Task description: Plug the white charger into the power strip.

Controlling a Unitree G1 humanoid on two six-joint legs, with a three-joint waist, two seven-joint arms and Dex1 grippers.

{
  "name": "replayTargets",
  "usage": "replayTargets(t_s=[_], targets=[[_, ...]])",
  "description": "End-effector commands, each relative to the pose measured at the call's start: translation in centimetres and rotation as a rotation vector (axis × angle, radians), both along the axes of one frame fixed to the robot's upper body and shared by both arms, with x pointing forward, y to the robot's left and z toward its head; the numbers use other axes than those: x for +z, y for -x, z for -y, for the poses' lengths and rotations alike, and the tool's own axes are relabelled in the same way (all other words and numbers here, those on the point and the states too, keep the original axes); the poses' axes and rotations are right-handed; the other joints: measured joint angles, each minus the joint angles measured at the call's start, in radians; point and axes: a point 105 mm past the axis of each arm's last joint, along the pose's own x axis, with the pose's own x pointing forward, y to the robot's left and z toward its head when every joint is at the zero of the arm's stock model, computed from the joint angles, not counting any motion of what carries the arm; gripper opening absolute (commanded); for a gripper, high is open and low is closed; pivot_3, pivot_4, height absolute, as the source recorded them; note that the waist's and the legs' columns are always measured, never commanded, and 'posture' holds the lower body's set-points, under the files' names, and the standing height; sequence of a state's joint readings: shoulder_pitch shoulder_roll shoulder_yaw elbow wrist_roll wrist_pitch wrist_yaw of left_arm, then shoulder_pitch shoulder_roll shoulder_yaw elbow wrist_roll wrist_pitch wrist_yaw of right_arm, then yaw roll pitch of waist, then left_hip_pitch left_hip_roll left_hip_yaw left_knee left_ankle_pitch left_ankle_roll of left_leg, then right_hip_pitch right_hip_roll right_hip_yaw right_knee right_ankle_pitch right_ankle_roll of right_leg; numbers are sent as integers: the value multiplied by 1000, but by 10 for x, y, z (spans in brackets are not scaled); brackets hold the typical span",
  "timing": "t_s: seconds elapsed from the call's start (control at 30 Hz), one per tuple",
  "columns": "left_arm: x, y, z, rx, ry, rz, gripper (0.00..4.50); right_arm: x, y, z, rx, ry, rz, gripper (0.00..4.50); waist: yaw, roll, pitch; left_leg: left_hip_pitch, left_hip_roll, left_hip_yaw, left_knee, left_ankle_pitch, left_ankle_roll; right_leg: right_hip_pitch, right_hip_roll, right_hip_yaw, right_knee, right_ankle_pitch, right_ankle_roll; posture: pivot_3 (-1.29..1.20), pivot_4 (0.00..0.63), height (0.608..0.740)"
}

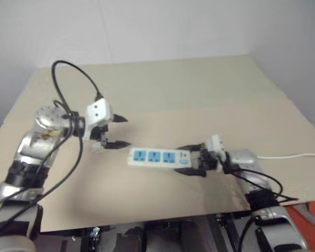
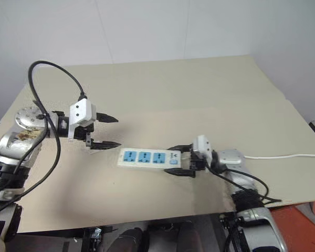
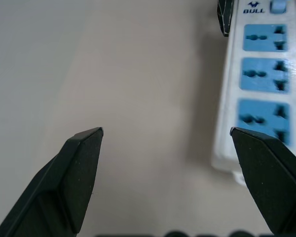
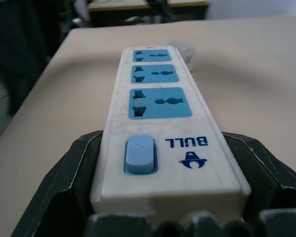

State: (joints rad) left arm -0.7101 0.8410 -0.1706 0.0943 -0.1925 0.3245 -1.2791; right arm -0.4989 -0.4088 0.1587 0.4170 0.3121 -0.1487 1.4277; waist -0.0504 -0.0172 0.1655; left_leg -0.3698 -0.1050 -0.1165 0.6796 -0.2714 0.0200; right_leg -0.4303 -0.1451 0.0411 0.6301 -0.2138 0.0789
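Note:
The power strip (image 1: pixel 155 157) is held up off the beige table, a white bar with three blue sockets and a blue switch (image 4: pixel 139 154) at its right end. My right gripper (image 1: pixel 177 159) points left and is shut on that switch end, one finger pressed to each long side. My left gripper (image 1: pixel 128 131) hovers open just left of the strip's other end, nothing between its fingers (image 3: pixel 84 163). A small white block, apparently the white charger (image 1: pixel 97 147), sits on the table under the left gripper, just past the strip's far end (image 4: pixel 183 49).
The strip's thin white cord (image 1: pixel 289 156) runs right across the table to its edge. The table's front edge (image 1: pixel 147 223) is close below the strip. Bare beige surface (image 1: pixel 199 94) stretches behind the strip to the white wall. Black cables loop over both arms.

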Motion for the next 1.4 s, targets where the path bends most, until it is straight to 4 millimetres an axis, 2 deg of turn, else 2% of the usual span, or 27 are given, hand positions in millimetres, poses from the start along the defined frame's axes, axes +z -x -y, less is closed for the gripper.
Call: replayTargets(t_s=[0.03,0.1,0.23,0.37,0.5,0.73,1.07,1.27,1.4], targets=[[11,-9,-4,23,-123,86,4500,-2,2,-11,62,37,44,3400,4,0,0,-1,0,0,0,0,0,-1,0,0,0,0,0,0,150,740],[12,-14,-6,33,-187,119,4500,-6,1,-14,55,47,43,3400,3,0,0,-3,0,1,0,0,0,-4,0,0,0,0,0,0,150,740],[25,-18,-6,74,-244,71,4500,-12,6,-17,68,51,31,3400,1,0,0,-3,0,3,0,0,-1,-6,0,0,1,1,-1,0,150,740],[17,-25,-24,146,-494,-63,4500,-19,12,-20,74,48,21,3400,-7,0,0,-2,-1,5,0,0,0,-6,1,0,3,1,0,0,150,740],[12,-35,-34,186,-638,-103,4500,-23,14,-23,67,49,21,3400,-20,0,0,-2,-1,6,0,0,0,-6,1,0,4,1,0,0,150,740],[5,-47,-31,195,-713,-161,4500,-26,15,-25,32,46,20,3400,-21,-1,0,-2,0,6,0,0,0,-7,1,0,4,1,-1,0,150,740],[-6,-43,-26,212,-758,-281,4500,-31,12,-26,-28,54,37,3400,-22,-1,-1,0,0,7,1,0,0,-7,2,0,8,1,-1,0,150,740],[-18,-39,-26,218,-784,-302,4500,-32,12,-27,-45,49,42,3400,-22,-1,-1,1,1,7,2,0,0,-7,2,0,11,1,-1,0,150,740],[-20,-37,-27,215,-804,-301,4500,-32,11,-27,-49,52,46,3400,-21,-1,-1,2,1,7,2,0,1,-7,3,0,12,1,-1,0,150,740]])
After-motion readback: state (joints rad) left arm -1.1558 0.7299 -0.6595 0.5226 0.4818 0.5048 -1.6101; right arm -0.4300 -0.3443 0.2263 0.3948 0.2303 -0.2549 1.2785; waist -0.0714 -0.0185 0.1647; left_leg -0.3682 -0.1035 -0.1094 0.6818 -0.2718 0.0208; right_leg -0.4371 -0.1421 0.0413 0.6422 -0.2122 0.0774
